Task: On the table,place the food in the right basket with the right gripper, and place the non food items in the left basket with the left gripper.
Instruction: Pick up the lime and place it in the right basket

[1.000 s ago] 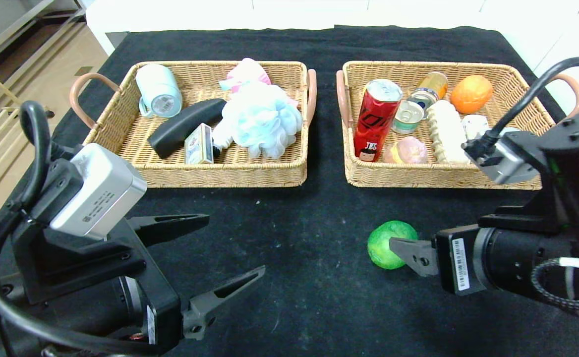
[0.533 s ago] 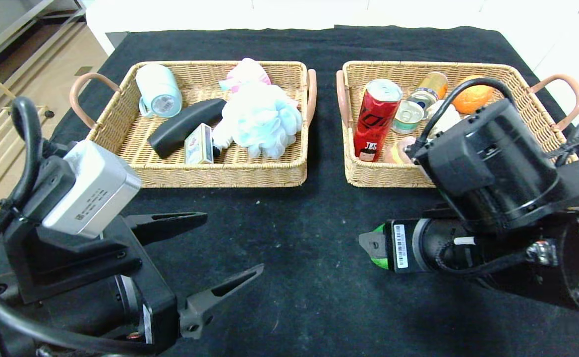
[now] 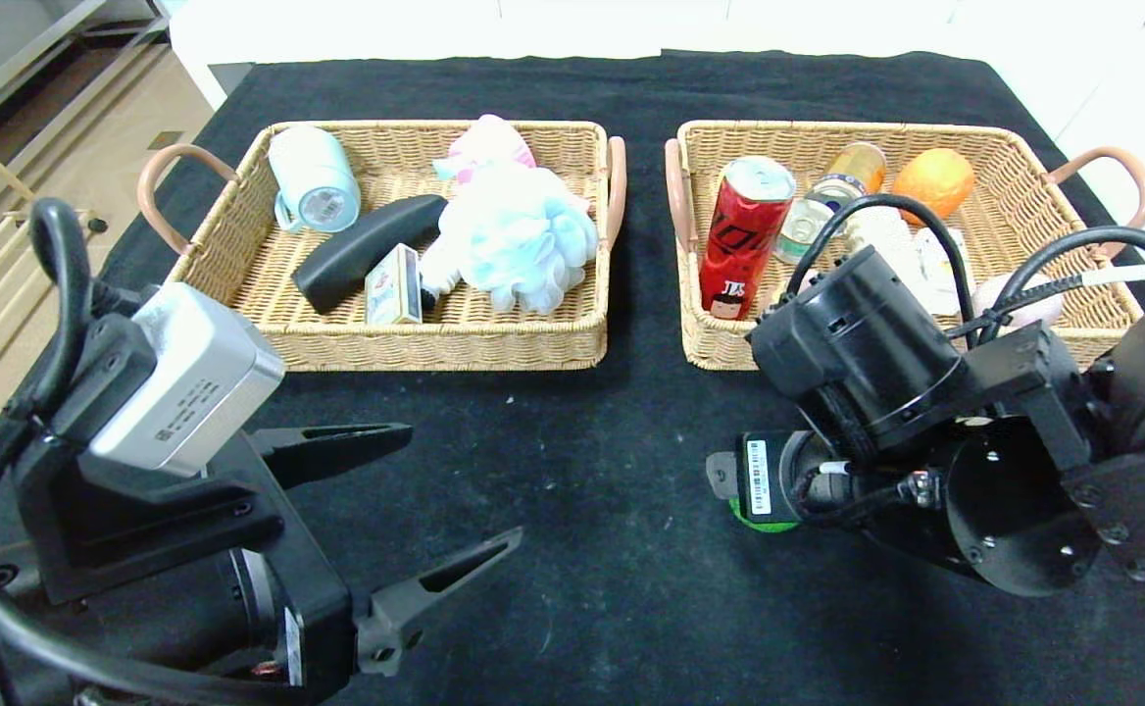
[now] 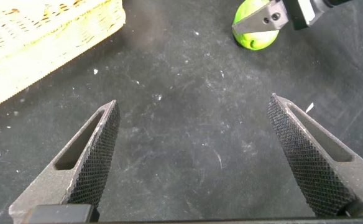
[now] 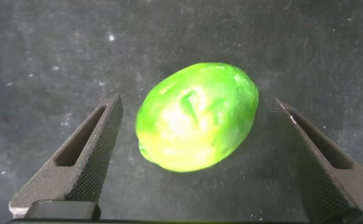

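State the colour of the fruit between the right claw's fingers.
Bright green, paling to yellowish at its middle; the fruit shows best in the right wrist view.

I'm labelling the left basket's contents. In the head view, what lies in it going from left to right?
Inside the tan wicker left basket: light-blue mug lying on its side → long black curved case → small cream-yellow card box → fluffy light-blue mesh bath pouf.

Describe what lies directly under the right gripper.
A green fruit sits on the black table between the open fingers of the right gripper, untouched. In the head view the arm hides most of it.
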Controlling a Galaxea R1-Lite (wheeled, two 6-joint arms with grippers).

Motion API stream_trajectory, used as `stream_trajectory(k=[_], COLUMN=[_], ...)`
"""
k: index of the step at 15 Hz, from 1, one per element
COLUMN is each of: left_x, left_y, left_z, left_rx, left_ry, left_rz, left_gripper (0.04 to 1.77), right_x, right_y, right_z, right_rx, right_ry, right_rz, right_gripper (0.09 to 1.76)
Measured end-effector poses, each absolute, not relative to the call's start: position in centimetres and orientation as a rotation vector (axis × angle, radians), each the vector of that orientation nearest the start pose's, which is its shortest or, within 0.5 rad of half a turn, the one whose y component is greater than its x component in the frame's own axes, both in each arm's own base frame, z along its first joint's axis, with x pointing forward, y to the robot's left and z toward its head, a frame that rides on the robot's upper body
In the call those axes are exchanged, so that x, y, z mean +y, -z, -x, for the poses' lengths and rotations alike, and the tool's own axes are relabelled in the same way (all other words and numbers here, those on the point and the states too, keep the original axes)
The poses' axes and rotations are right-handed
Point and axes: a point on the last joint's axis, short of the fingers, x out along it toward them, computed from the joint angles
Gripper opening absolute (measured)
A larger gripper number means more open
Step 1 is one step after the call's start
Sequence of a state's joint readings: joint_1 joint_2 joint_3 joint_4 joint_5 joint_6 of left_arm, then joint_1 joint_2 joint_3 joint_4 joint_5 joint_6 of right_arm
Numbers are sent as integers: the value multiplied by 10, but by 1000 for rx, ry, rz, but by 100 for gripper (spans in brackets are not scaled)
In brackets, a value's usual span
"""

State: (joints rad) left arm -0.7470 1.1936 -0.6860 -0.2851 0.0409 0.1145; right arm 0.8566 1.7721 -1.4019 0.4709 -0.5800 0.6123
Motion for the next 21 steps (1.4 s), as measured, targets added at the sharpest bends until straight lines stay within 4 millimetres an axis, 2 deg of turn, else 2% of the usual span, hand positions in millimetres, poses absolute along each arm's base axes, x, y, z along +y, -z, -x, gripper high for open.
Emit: stream_trajectory(k=[10, 11, 12, 13, 21], left_x=[-122, -122, -122, -122, -123], left_y=[-236, -236, -236, -236, -234], left_z=[-132, -132, -132, -132, -133], left_rx=[177, 177, 177, 178, 185], left_ry=[718, 718, 718, 719, 722], left_rz=[-200, -200, -200, -200, -204], left_gripper=[172, 172, 172, 172, 172], right_x=[236, 237, 238, 238, 239], right_y=[-208, -206, -204, -204, -199], right_z=[-235, -236, -236, -237, -238], right_rx=[713, 717, 721, 722, 732], right_ry=[0, 1, 1, 1, 9], right_rz=[-37, -35, -33, -32, -29], right_gripper=[171, 164, 147, 138, 132])
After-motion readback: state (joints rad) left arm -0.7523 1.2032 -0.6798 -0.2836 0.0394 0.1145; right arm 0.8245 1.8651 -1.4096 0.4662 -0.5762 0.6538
